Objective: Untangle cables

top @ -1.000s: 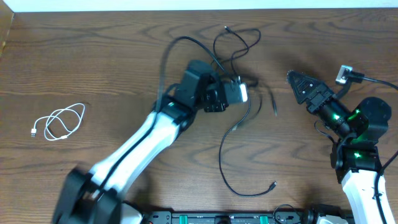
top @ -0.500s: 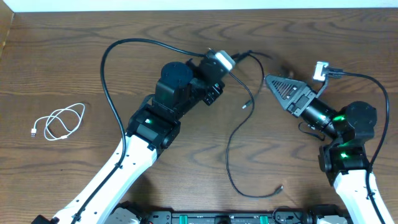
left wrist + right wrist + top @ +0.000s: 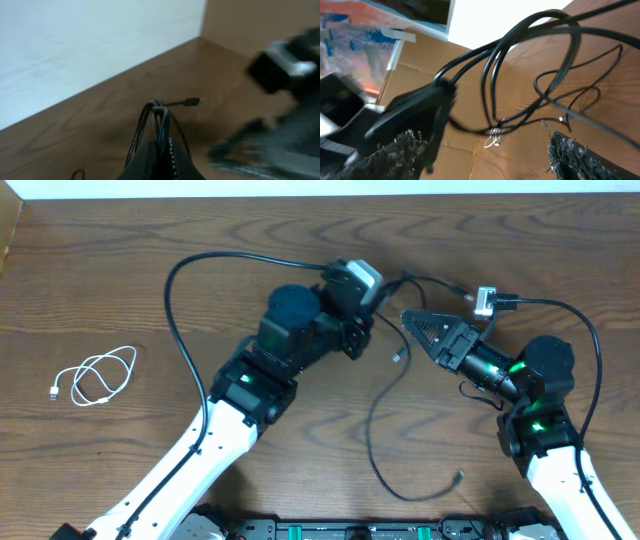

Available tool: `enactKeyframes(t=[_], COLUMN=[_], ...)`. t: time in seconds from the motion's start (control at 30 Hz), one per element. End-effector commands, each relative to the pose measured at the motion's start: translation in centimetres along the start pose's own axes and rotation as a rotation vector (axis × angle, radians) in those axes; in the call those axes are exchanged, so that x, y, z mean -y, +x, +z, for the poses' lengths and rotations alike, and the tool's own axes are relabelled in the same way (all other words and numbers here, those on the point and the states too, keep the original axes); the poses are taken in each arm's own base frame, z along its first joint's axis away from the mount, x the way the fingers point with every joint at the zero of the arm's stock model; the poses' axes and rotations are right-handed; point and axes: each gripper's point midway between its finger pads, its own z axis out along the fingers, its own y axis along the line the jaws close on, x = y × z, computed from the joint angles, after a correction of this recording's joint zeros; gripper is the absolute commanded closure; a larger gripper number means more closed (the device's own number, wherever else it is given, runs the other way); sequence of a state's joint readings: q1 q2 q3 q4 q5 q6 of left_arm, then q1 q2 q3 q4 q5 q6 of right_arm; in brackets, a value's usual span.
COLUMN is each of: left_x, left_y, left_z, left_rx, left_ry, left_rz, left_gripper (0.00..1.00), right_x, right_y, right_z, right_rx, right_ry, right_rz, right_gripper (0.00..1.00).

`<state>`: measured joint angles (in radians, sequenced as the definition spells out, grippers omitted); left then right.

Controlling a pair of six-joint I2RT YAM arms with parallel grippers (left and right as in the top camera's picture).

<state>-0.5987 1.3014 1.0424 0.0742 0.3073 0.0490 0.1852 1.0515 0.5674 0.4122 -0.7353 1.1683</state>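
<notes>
Currently, I read the left gripper [image 3: 161, 150] as clenched on a bundle of black cables [image 3: 159, 112]. The cables loop up out of its closed fingertips, and one small plug [image 3: 191, 102] sticks out sideways from the loop. The right gripper [image 3: 420, 328] points at the left one from just beside it. Its jaws are spread and grasp nothing, and its wrist camera shows black strands crossing ahead of its fingers [image 3: 395, 150]. From above, one black strand trails toward the near edge of the table [image 3: 100, 260]. The white cable [image 3: 95, 375] lies coiled at the left, well apart.
</notes>
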Motion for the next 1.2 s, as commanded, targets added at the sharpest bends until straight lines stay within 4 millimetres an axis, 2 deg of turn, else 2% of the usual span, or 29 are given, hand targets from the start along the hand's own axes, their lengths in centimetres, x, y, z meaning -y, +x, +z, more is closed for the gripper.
enactKeyframes(t=[0.0, 0.13, 0.33, 0.57, 0.63, 0.73, 0.8, 0.87, 0.93, 1.0, 1.03, 1.17], left_x=[3.3, 4.1, 4.3, 4.5, 5.1, 7.4, 8.0, 8.0, 8.0, 8.0, 7.7, 5.2], left_y=[-0.8, -1.0, -0.8, -0.1, -0.1, 0.5, 0.6, 0.6, 0.5, 0.5, 0.5, 0.6], left_z=[0.0, 0.1, 0.1, 0.1, 0.1, 0.4, 0.5, 0.6, 0.6, 0.6, 0.6, 1.0], left_rx=[0.019, 0.029, 0.019, -0.013, -0.016, -0.034, -0.039, -0.038, -0.034, -0.032, -0.032, -0.029], left_ry=[0.104, 0.123, 0.127, 0.132, 0.145, 0.205, 0.217, 0.219, 0.218, 0.216, 0.198, 0.054], left_rz=[0.007, 0.015, -0.018, -0.089, -0.089, -0.078, -0.075, -0.075, -0.074, -0.073, -0.074, -0.074], left_gripper=[0.93, 0.93, 0.92, 0.93, 0.93, 0.93, 0.93, 0.93, 0.93, 0.93, 0.92, 0.93], right_x=[1.1, 2.2, 3.2, 3.3, 3.4, 3.8, 4.0, 4.1, 4.2, 4.3, 4.4, 4.4], right_y=[-0.2, 0.0, 0.1, 0.0, -0.1, -0.2, -0.1, -0.1, 0.0, 0.0, 0.1, 0.1], right_z=[0.7, 1.1, 1.5, 1.5, 1.5, 1.5, 1.5, 1.5, 1.5, 1.5, 1.5, 1.5], right_rx=[0.002, -0.012, -0.018, -0.015, -0.01, 0.0, -0.004, -0.006, -0.009, -0.011, -0.013, -0.013], right_ry=[0.03, 0.052, 0.074, 0.077, 0.08, 0.097, 0.104, 0.109, 0.112, 0.115, 0.119, 0.119], right_rz=[0.005, 0.027, 0.046, 0.04, 0.04, 0.01, 0.017, 0.017, 0.003, -0.006, -0.002, -0.002], right_gripper=[0.21, 0.3, 0.3, 0.29, 0.29, 0.29, 0.39, 0.56, 0.8, 0.95, 0.99, 0.99])
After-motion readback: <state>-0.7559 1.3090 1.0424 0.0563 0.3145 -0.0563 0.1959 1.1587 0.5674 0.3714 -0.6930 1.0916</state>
